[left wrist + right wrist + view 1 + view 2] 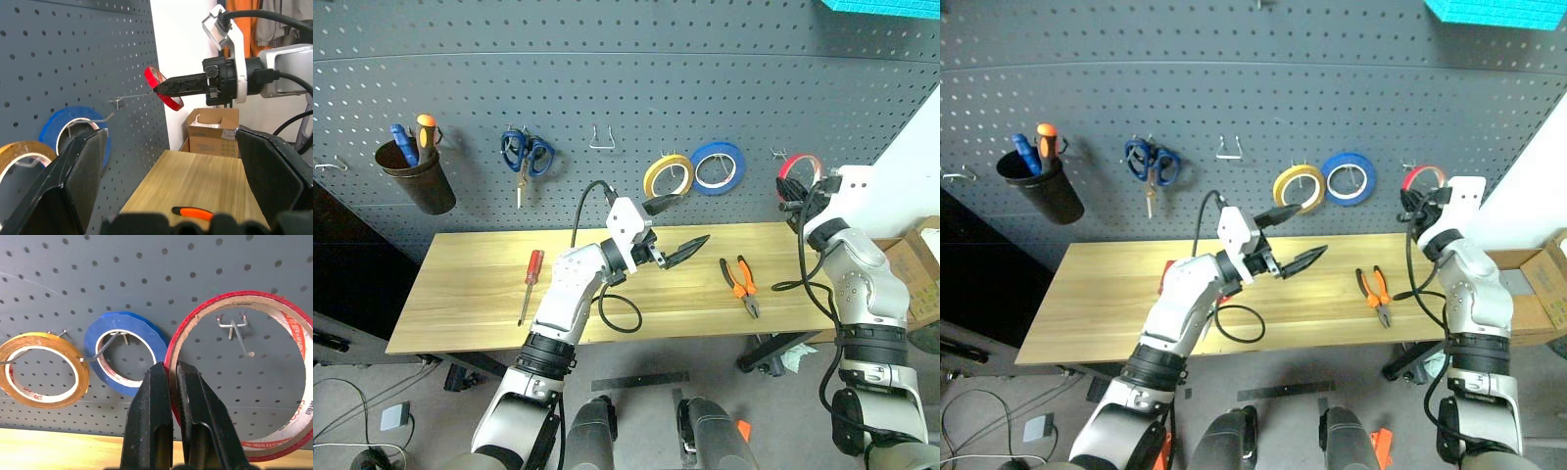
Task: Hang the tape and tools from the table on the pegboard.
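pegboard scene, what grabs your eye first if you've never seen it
The right gripper pinches a red tape ring up against the pegboard, framing a wire hook beside the blue roll. The left gripper hangs open over the table, where pliers and a red-handled screwdriver lie.

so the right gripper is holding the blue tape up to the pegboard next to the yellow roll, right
Not quite. The right gripper is shut on the red tape, not the blue one. The right wrist view shows its fingers pinching the red ring's rim in front of a bare hook on the pegboard. The blue roll already hangs on its own hook beside the yellow roll.
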